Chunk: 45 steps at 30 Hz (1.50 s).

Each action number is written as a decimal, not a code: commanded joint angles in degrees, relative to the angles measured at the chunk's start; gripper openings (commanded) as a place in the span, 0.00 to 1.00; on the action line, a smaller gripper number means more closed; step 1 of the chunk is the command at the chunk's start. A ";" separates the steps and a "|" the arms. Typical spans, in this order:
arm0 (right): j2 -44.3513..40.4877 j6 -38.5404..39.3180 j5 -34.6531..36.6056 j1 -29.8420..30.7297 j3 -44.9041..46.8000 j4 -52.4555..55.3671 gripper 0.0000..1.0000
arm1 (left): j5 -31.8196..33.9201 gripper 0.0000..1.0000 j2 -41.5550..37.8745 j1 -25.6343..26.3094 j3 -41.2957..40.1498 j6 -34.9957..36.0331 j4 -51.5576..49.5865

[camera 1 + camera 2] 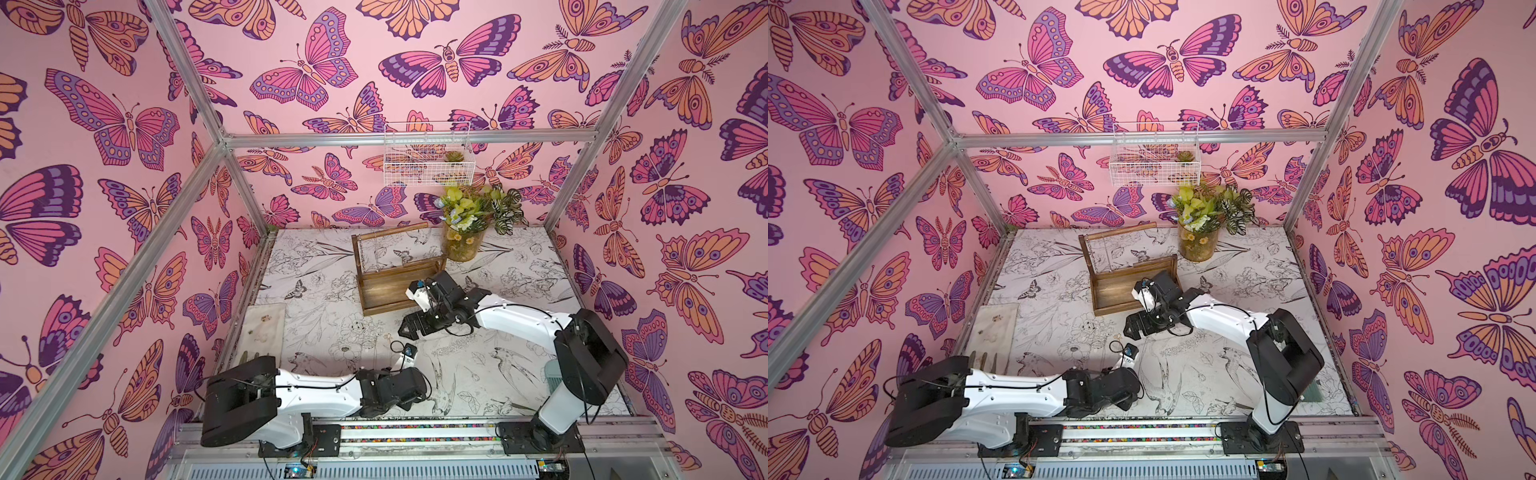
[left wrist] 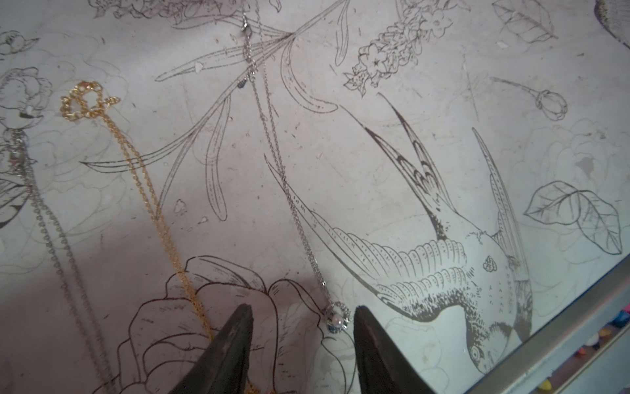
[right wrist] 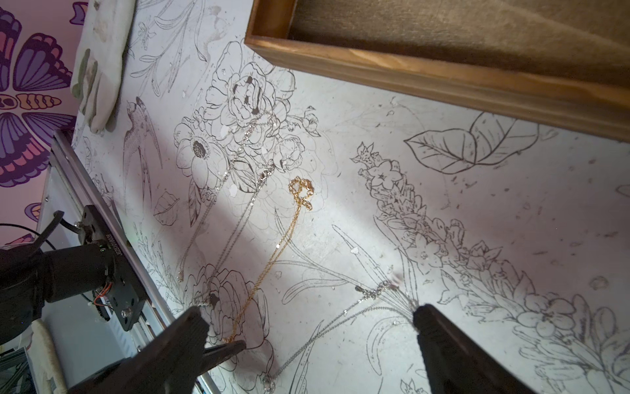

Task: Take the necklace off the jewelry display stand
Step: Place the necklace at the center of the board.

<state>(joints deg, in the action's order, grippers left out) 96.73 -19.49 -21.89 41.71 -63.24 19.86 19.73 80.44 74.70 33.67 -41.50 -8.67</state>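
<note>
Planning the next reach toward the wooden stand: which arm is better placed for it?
Right, likely. The right gripper is wide open beside the jewelry display stand, at its tray base. The left gripper hangs low over a silver necklace lying on the table, farther from the stand.

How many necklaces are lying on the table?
4: gold necklace, pendant necklace, silver chain beside the gold, second silver chain past it. More may hang on the stand.

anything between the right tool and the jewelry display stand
Nothing upright. The open right tool hangs near the jewelry display stand. Between them is printed table, with only gold and silver necklaces lying flat under the tool.
</note>
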 commanded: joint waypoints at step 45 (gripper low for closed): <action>6.20 6.04 -0.86 -2.23 -9.34 3.78 0.99 | -2.50 0.38 5.47 1.42 1.22 -3.68 -1.44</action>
<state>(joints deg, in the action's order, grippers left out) 101.65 -15.07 -23.00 39.79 -70.70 21.08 18.92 84.58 75.64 34.81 -44.45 -8.60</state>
